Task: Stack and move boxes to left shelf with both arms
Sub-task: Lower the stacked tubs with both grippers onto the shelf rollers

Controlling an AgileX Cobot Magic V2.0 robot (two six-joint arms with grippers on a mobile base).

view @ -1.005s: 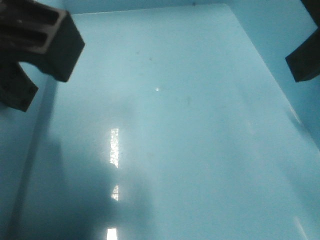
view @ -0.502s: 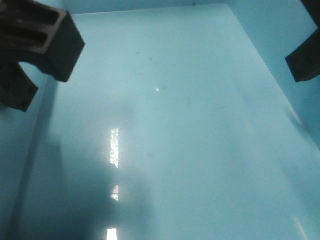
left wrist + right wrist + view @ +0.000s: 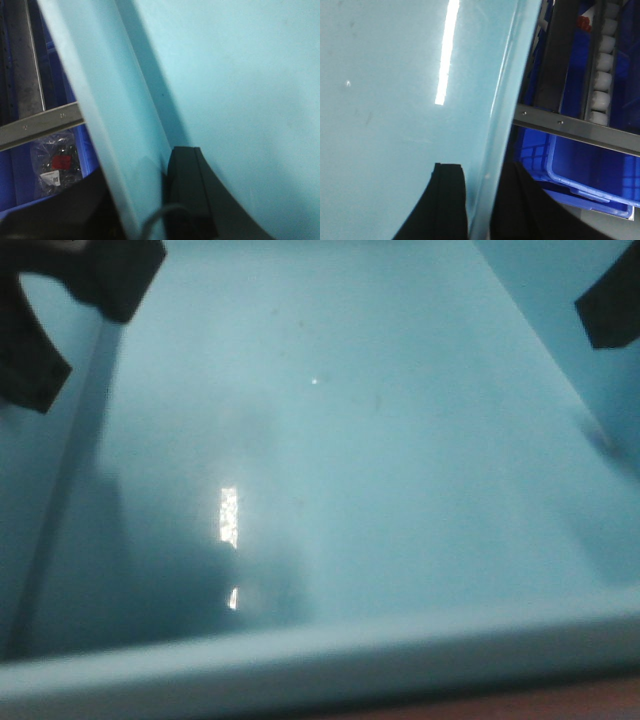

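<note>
Left claw: clenched on the left wall of the sky-blue box, one black finger inside, the other outside, at the lower edge of the left wrist view.
Right claw: clenched on the opposite wall, inner finger against the wall's inside face, outer one beyond the rim.
Change: compared with half a second ago, the front view now shows the box's near rim across the bottom of the frame, and both fingers sit higher in the upper corners; the box has shifted relative to the camera.
Meaning: I judge the two-arm carry is under way, with the box lifted or travelling, not yet set down.
Box position: held between both arms, beside steel rails with white rollers of the left shelf.
Hidden: a reddish strip at the bottom right edge of the front view may be the pink box, too blurred to tell; shelf seen in slivers; dark blue crate below.
</note>
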